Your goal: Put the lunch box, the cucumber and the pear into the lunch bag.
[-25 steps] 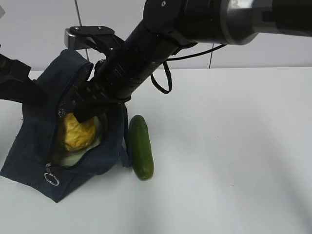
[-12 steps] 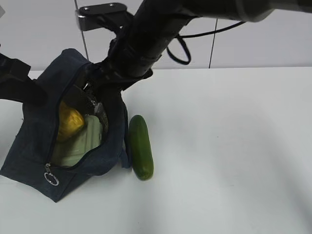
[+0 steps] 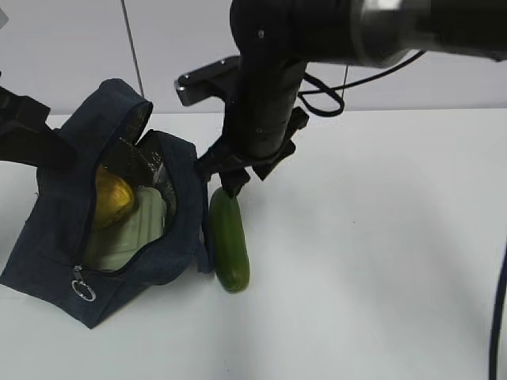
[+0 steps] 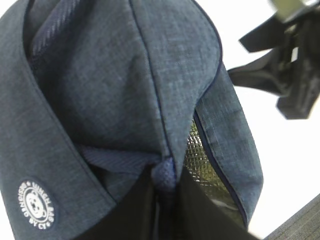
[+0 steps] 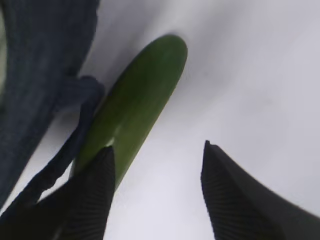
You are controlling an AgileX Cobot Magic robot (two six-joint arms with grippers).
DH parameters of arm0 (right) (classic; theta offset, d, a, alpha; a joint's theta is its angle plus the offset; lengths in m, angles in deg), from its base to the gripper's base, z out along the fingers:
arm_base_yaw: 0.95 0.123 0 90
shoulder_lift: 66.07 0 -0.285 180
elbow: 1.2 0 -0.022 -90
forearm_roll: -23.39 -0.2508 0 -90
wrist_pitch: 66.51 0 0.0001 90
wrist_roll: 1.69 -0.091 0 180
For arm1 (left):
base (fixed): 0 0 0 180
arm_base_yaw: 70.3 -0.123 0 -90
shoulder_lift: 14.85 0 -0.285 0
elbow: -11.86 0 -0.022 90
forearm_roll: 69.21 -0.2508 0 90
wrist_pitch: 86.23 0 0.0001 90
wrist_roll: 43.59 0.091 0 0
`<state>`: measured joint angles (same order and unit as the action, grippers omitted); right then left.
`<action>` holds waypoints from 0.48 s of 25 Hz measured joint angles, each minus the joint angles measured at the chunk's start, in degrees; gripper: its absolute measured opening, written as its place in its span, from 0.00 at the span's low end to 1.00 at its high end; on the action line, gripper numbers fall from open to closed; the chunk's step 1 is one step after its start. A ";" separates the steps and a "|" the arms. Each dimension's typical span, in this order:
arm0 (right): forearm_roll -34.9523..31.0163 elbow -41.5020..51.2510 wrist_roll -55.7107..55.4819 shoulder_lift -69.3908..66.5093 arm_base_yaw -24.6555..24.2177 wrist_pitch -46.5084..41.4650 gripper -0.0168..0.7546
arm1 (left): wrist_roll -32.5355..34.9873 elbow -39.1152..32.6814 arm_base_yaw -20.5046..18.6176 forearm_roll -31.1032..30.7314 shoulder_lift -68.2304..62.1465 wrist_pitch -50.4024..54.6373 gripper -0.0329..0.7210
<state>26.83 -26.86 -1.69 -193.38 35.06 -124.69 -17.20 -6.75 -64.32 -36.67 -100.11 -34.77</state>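
While the lunch bag (image 3: 55, 229) gapes, its lunch box (image 3: 135, 229) shows partly.

Our right arm (image 3: 269, 103) reaches in from the upper right and angles down toward the near left, its gripper (image 3: 226, 170) pointing downward with jaws spread apart and empty. Our left gripper (image 4: 162, 200) (mostly hidden at the far left) is clamped tight on fabric.

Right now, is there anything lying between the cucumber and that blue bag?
Nothing but a narrow strip of bare table: the cucumber lies just beside the lunch bag, as the exterior view shows.
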 joint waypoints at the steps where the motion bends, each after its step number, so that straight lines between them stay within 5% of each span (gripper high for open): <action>1: -0.64 0.00 0.00 -1.52 0.00 -0.64 0.58 | 0.08 0.00 0.00 0.00 0.00 0.00 0.07; 12: -8.92 0.00 1.50 -6.98 0.00 -0.63 0.58 | -0.46 0.00 0.00 -3.38 0.00 -0.57 0.07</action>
<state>17.91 -26.86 -0.19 -200.36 35.06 -125.31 -17.66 -6.75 -64.32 -40.05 -100.11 -35.33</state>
